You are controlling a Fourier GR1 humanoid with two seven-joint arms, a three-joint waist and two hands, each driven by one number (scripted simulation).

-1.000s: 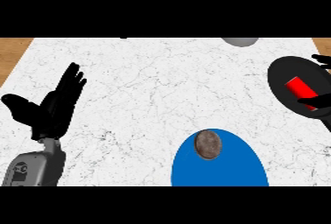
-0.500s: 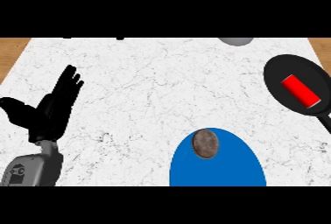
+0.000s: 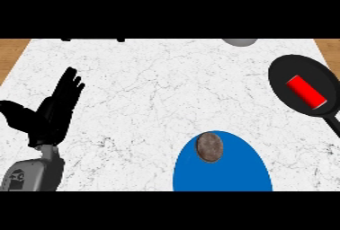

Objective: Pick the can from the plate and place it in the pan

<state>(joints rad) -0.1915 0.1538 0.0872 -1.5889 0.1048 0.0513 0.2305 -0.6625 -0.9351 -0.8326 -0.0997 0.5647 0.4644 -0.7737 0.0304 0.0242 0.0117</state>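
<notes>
Your right hand has left the frame, leaving the red cylindrical can (image 3: 306,92) in the black round pan (image 3: 285,76) at right, task likely done, while your left hand (image 3: 50,112) rests open-fingered at left.

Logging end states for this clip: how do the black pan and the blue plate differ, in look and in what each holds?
The pan is black with a handle, at the right edge; the plate is blue, without a handle, at the near edge. The pan holds a red can on its side; the plate holds a brownish round object. Both rest on the marble counter.

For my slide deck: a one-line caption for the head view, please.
Red can lies in the black pan; a brown item remains on the blue plate; left hand rests open.
</notes>
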